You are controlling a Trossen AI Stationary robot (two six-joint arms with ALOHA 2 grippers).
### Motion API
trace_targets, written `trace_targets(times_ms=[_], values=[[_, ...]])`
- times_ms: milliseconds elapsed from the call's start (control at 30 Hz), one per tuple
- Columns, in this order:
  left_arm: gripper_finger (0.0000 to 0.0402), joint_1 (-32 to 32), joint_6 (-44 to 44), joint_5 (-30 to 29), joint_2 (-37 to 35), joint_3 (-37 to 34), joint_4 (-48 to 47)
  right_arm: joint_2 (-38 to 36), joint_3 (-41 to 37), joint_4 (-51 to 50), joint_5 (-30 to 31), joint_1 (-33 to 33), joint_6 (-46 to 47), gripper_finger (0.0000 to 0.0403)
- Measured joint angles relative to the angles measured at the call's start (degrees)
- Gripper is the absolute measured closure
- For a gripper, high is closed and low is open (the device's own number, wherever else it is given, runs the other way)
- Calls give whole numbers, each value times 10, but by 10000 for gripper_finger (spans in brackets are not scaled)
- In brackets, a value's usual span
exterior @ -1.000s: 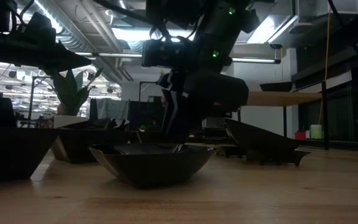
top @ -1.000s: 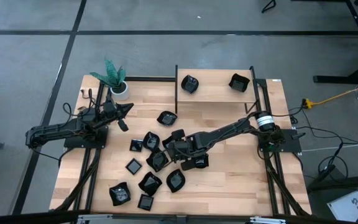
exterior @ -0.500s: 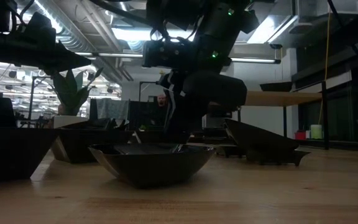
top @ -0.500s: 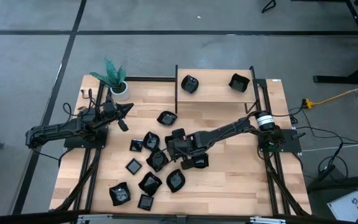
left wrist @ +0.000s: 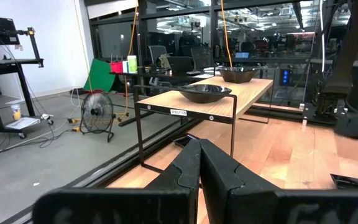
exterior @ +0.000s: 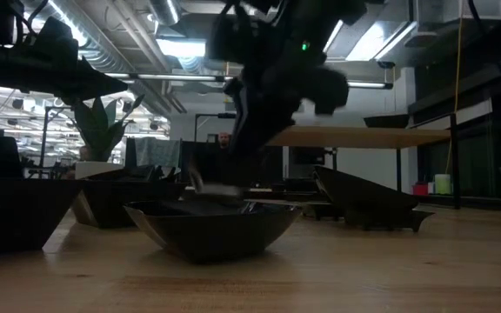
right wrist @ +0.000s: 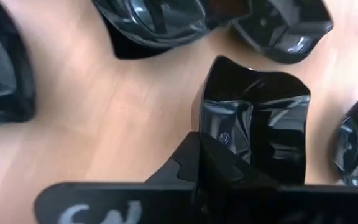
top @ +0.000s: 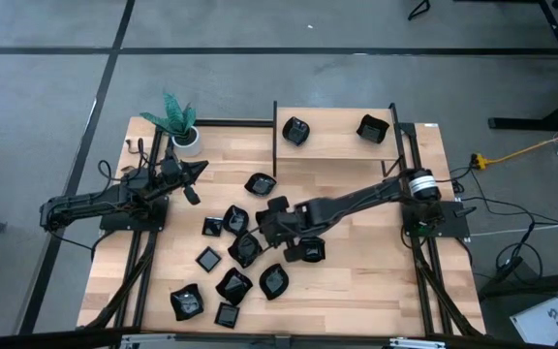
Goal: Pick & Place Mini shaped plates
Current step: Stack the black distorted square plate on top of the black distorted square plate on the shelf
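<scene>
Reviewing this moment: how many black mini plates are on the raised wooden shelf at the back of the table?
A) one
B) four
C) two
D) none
C: the high view shows two mini plates on the raised shelf, one plate near its left end and another near its right end; the rest lie on the table below.

A light wooden table (top: 356,281) carries a raised wooden shelf on a black metal frame (top: 335,145) at its rear centre, with two glossy black mini dishes (top: 296,130) on it, one left, one right; a white pot with a green plant (top: 186,139) stands at the rear left corner; a cluster of small glossy black shaped plates (top: 232,254) lies scattered left of centre, towards the front; one square black plate (right wrist: 260,124) sits just ahead of the right gripper (top: 271,219), below its fingers, among the cluster; the left gripper (top: 196,171) lies beside the pot.
</scene>
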Motion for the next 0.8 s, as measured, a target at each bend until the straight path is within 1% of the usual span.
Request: trace_targets(times_ms=[267, 467, 600, 800], values=[[398, 0, 0, 0, 0, 0, 0, -46, 0, -32, -9, -3, -21, 399], [398, 0, 0, 0, 0, 0, 0, -101, 0, -83, -7, -16, -34, 393], [398, 0, 0, 0, 0, 0, 0, -144, 0, -100, -7, -29, -41, 399], [398, 0, 0, 0, 0, 0, 0, -196, 0, -121, -7, -53, -38, 395]])
